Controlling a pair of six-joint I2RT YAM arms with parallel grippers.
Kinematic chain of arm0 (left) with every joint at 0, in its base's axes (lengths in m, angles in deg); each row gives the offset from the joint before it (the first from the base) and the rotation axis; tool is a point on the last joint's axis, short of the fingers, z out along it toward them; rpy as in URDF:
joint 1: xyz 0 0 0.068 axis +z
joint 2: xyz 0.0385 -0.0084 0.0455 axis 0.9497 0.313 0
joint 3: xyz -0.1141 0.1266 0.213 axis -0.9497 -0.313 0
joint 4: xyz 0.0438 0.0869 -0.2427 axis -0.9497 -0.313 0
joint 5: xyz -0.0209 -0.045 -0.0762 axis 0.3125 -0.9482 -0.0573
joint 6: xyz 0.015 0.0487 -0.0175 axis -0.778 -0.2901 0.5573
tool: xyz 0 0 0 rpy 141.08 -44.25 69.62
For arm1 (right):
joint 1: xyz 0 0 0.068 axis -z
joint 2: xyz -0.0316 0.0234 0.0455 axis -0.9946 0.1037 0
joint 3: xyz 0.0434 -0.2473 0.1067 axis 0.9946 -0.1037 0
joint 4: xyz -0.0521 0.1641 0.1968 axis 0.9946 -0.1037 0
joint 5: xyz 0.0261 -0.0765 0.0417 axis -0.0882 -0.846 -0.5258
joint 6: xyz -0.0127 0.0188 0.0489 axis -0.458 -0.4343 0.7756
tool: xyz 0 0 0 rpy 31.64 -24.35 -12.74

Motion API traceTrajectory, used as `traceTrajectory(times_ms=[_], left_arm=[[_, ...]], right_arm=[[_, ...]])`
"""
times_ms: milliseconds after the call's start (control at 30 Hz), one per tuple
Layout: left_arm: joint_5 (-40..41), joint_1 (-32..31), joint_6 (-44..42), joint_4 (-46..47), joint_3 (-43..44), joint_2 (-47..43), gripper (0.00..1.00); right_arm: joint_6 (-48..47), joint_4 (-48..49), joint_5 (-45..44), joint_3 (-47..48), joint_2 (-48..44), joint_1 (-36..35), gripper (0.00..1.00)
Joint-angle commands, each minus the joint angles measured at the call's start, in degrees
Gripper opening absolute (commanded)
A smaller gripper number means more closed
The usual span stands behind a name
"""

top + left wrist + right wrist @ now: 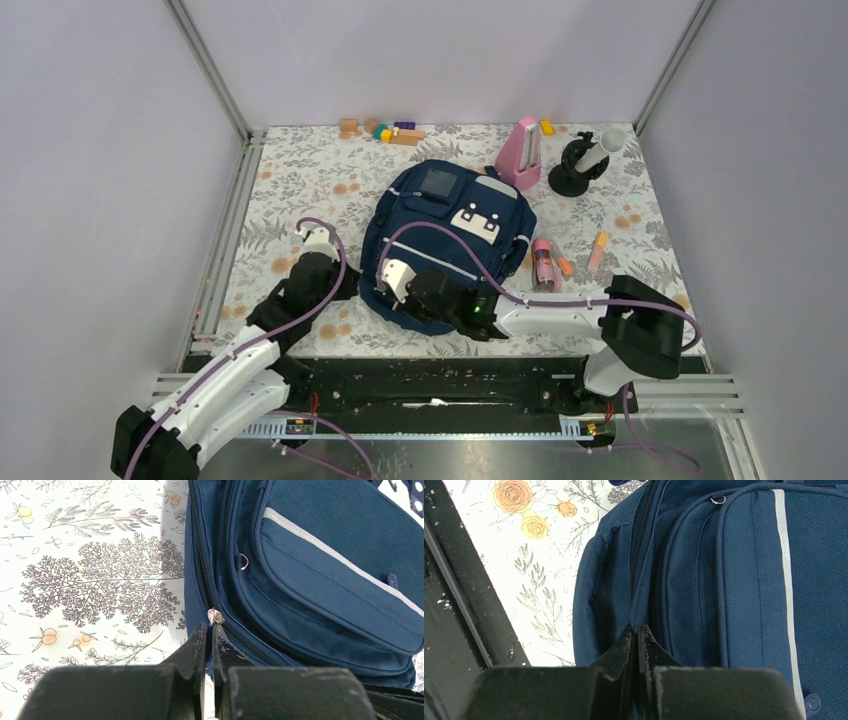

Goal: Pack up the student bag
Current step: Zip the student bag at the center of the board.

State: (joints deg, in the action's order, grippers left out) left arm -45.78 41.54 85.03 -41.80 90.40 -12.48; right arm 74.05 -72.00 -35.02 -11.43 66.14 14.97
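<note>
Left claw (210,630) is clamped shut, tips at the silver zipper pull (215,616) of the navy blue fabric student bag (450,235), which lies flat on the floral desk (300,180). Right claw (636,632) is pinched shut on a bag fold beside the zipper. Looks soft and floppy, so grip near the zipper. There's room on the left, and a pink bottle (543,262) near the right.

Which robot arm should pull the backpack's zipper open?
Left, probably. The left gripper is shut right at the silver zipper pull of the student bag. The right gripper is shut against bag fabric beside the zip, with no pull at its tips.
</note>
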Motion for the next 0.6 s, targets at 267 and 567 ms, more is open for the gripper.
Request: traceTrajectory(times_ms=[267, 567], left_arm=[[6.8, 0.7, -0.4, 3.3, 0.5, 1.9, 0.0], [6.2, 0.8, -0.3, 4.1, 1.2, 4.3, 0.0]], right_arm=[[1.2, -1.5, 5.6, -4.9, -7.7, -1.4, 0.0], [2.4, -2.4, 5.7, -7.7, -9.6, -3.0, 0.0]])
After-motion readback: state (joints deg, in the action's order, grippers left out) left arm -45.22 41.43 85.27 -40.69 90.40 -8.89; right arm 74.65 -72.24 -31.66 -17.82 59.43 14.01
